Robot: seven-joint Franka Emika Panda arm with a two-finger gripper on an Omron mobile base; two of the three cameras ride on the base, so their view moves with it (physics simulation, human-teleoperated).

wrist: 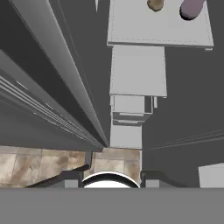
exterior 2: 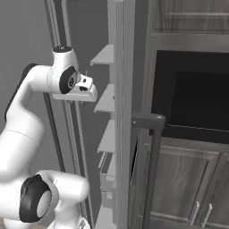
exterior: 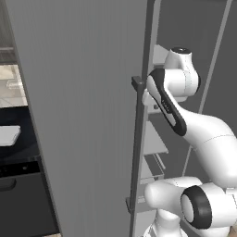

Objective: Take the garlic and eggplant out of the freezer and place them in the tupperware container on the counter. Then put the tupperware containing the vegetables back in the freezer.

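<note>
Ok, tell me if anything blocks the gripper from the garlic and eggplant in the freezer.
Nothing visible blocks them. In the hand view the garlic and eggplant lie side by side on the second shelf down, with open space between it and the gripper. The freezer door is swung open to the side.

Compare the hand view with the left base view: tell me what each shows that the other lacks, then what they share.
Hand view alone: the garlic and the eggplant, side by side on a pale freezer shelf at the top edge, apart from each other, plus tan floor tiles below.

Left base view alone: the tupperware container lying on the black counter at far left, the freezer door's dark bar handle, and the white arm.

Both: the open freezer, its grey door and pale shelves.
</note>
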